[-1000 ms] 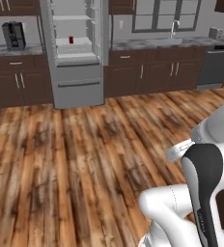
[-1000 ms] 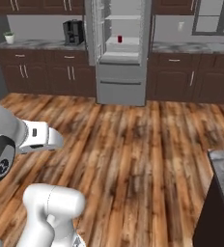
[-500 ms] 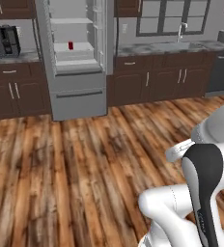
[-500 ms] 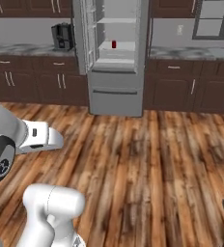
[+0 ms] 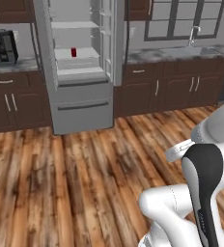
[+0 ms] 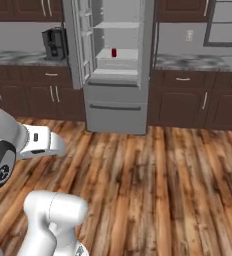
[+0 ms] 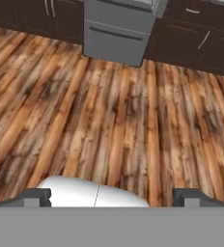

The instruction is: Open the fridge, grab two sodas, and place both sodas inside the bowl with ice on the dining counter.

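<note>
Across the wood floor [image 5: 61, 183], drew nearer to the fridge [image 5: 80, 111] during the last second. Saw it larger in both base views than a moment earlier, with the dark wall cabinets sliding sideways along with it: a shift of the cameras through driving, not a move of any thing. Found both upper doors already swung open, with the red soda [image 5: 74, 52] upright on a middle shelf. Could not pick out a second can at this range. Kept the pincer [image 7: 113, 195] spread to its widest and empty, tips far apart at the foot of the hand view, aimed down at the floor boards with the fridge drawers [image 7: 119, 34] at the top. Held the arm folded close over the base, well apart from the shelves. Judged the door step done and the approach under way: more driving needed before any reach for the soda. Expected a level entry between shelves, with the open door edges close on both sides as the likely snag.
</note>
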